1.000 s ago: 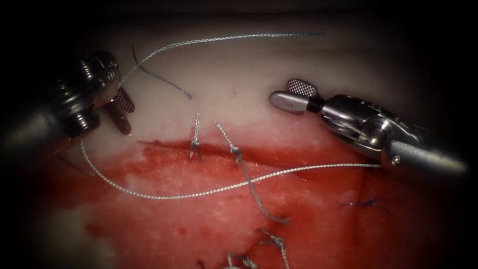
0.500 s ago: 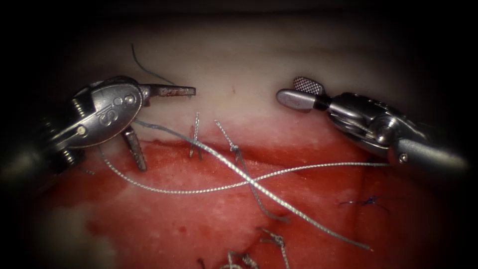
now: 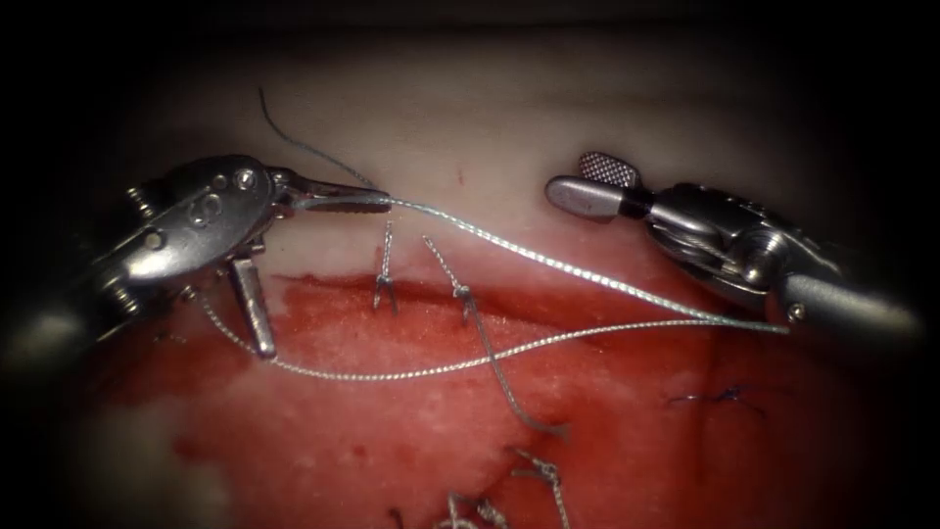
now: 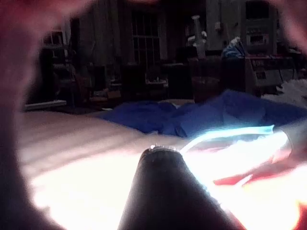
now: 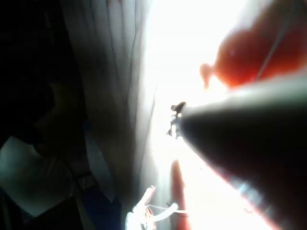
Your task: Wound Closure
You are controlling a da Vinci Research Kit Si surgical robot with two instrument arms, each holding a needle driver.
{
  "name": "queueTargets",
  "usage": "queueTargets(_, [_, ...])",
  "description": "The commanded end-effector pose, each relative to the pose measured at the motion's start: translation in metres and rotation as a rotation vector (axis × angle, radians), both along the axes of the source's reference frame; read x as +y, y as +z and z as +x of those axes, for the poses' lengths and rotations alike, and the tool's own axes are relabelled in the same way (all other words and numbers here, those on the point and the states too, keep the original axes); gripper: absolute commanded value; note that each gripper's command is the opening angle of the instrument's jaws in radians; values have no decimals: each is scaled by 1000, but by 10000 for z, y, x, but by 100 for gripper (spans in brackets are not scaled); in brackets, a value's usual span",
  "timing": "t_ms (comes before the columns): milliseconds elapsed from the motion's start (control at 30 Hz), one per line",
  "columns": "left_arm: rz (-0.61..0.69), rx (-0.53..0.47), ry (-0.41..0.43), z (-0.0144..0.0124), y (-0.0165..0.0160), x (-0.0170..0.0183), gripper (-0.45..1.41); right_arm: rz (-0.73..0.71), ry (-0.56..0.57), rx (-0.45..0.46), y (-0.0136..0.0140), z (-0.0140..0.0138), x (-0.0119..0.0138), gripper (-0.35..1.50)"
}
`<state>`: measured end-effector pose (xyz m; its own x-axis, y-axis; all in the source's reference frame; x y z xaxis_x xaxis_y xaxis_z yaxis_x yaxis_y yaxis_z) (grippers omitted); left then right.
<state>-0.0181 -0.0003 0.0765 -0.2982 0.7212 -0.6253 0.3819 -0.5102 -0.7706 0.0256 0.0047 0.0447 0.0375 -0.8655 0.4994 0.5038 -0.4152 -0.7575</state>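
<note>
The cut [image 3: 548,306] runs across the tissue [image 3: 470,127], edged with red fluid. Two stitches [image 3: 385,286] [image 3: 460,294] cross it, their tails standing up. My left tool [image 3: 323,274] is at the cut's left end with its jaws wide open, one pointing right and one pointing down. A strand of the grey thread [image 3: 548,260] lies along the rightward jaw and runs to under the right tool, not clamped. A second strand [image 3: 392,375] sags below the cut. My right tool [image 3: 568,178] hovers above the cut's right part, open and holding nothing.
A thin dark thread end [image 3: 294,137] lies on the pale tissue above the left tool. A grey tail [image 3: 519,407] trails down from the second stitch. More knotted thread [image 3: 539,480] and a small dark stitch [image 3: 720,399] sit lower down. A blue drape [image 4: 192,117] lies beyond the tissue.
The left tool's jaws have spread wide and its wrist has turned. The free strand swung from above, down across the tissue, then up onto the rightward jaw. The right tool barely moved.
</note>
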Motion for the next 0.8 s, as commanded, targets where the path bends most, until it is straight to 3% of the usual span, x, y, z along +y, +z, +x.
queueTargets(33, [19,-37,-53,3,-12,20,130,-6,2,9,-8,8,12,141])
queueTargets(100, [128,-158,-185,4,-16,41,130,-7,0,10,-8,9,11,141])
queueTargets(200, [105,-381,-430,-1,-13,61,111,-7,0,10,-7,10,11,141])
queueTargets(267, [114,-419,-482,-1,-11,62,110,-7,0,10,-7,10,11,141])
queueTargets(333, [114,-421,-484,-1,-12,63,110,-7,0,10,-7,10,11,141])
queueTargets(467, [-14,-454,-554,-1,-17,68,110,-8,0,10,-7,10,11,141])
queueTargets(533, [-201,-424,-633,-1,-19,72,111,-8,0,10,-7,10,11,141])
queueTargets(600, [-279,-365,-664,1,-21,77,115,-8,0,10,-7,10,11,141])
queueTargets(700, [-353,-272,-636,11,-31,82,120,-8,0,10,-7,10,11,141])
queueTargets(800, [-407,-281,-648,19,-37,86,120,-8,1,10,-7,10,11,141])
